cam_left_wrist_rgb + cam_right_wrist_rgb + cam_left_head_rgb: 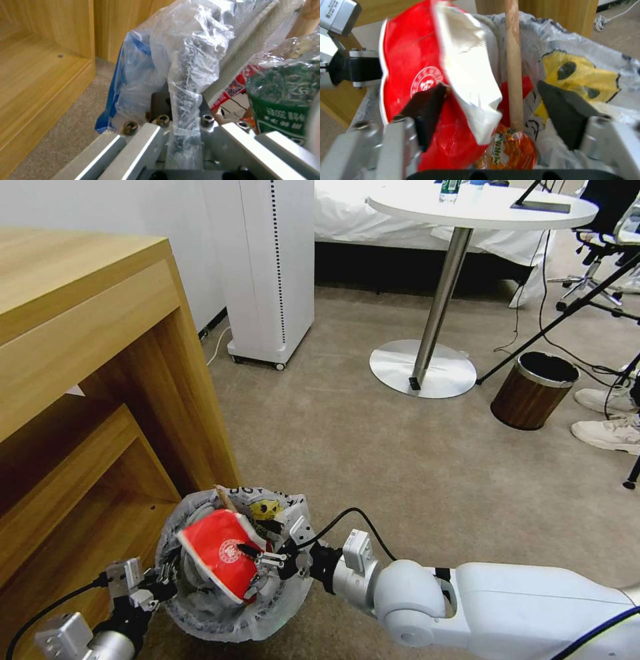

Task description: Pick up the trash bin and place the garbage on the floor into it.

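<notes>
Two claws are on the job, and I speak for both. My left gripper [155,585] is clamped on the rim of the trash bin [200,617], at the rim's edge nearest the wooden cabinet [100,400]; from the left wrist I see the crinkly liner [186,75] bunched between my fingers, so that claw is closed on bin and bag together. The bin sits low in front of me, just beside the cabinet's corner post; I cannot tell if it rests on the carpet [400,460] or hangs above it.

My right gripper [265,561] hangs over the bin's mouth from the opposite edge, fingers spread wide. The red wrapper [420,82] lies between them, one black pad touching its red face while the other pad stands well apart, near a yellow printed bag [583,77]. I judge nothing is squeezed there.

The relation that matters: the wrapper lies within the bin's mouth, on top of the garbage, its long axis tilted toward my left claw. A wooden stick [513,62] stands upright just behind it, and an orange packet [510,152] sits below. My right claw is the nearer one, so pressing the wrapper down looks like its work, with the stick close enough to snag.
</notes>
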